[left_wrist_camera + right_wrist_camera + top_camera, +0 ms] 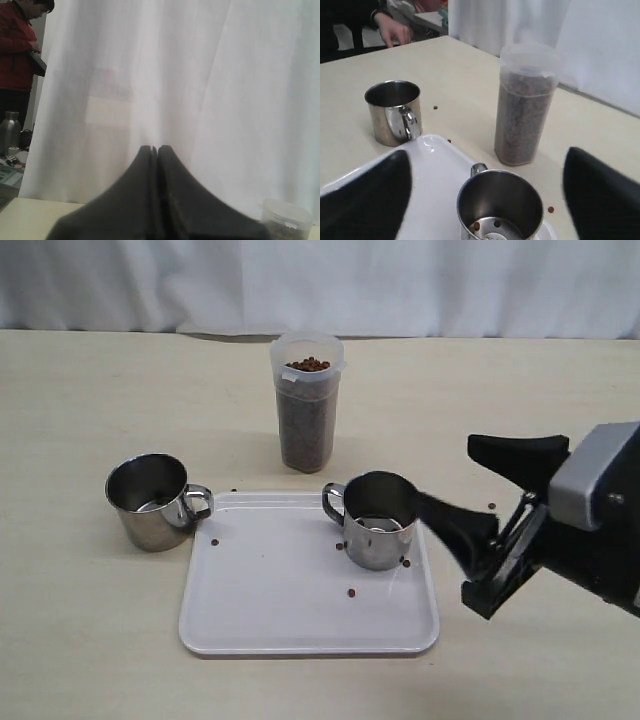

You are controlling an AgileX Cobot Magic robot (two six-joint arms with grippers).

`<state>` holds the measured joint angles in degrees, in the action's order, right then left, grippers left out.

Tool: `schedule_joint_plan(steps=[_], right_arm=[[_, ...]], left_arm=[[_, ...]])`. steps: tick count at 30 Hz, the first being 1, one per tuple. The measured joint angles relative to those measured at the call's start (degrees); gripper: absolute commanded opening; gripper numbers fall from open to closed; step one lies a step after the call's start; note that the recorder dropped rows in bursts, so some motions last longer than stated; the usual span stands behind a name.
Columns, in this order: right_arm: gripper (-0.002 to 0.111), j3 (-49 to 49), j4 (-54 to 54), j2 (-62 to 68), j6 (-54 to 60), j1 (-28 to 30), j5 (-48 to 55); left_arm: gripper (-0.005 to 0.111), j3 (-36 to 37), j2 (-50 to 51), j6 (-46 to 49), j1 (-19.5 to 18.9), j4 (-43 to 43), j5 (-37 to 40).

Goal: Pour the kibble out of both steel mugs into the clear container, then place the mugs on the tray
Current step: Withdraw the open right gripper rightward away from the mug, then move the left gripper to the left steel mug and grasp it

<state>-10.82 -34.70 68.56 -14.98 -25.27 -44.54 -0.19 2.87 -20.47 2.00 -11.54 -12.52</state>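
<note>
The clear container stands behind the tray, filled with kibble almost to its rim. One steel mug stands upright on the white tray, near its back right corner. It holds only a few pellets. The other steel mug stands on the table just left of the tray. My right gripper is open, just right of the mug on the tray and not touching it; that mug is not between the spread fingers. My left gripper is shut on nothing and faces the curtain.
Loose pellets lie on the tray and on the table. A white curtain closes the far edge of the table. A person's hand rests beyond the far corner. The container's rim shows in the left wrist view.
</note>
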Motion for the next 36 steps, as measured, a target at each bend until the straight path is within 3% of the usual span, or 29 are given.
schedule_joint_plan(steps=[1,2,11,16,24,31,36], right_arm=[[0.01,0.54,0.2,-2.41,-0.12,0.0,0.56],[0.006,1.24,0.63,-4.96,-0.22,0.0,0.87],[0.005,8.94,11.98,-34.32,-0.47,0.0,1.89],[0.005,10.52,15.38,-52.56,-0.47,0.0,12.73],[0.005,10.52,15.6,-63.7,-1.01,0.0,21.69],[0.005,10.52,15.74,-63.82,-1.01,0.0,22.1],[0.005,10.52,15.74,-63.82,-1.01,0.0,22.29]], left_arm=[[0.0,0.0,0.0,0.0,0.0,0.0,0.0],[0.0,0.0,0.0,0.0,0.0,0.0,0.0],[0.0,0.0,0.0,0.0,0.0,0.0,0.0],[0.0,0.0,0.0,0.0,0.0,0.0,0.0],[0.0,0.0,2.75,-1.43,0.0,-4.59,-2.57],[0.0,0.0,37.18,-1.48,0.0,-11.15,-9.91],[0.0,-0.11,70.01,6.19,0.0,-11.36,-30.06]])
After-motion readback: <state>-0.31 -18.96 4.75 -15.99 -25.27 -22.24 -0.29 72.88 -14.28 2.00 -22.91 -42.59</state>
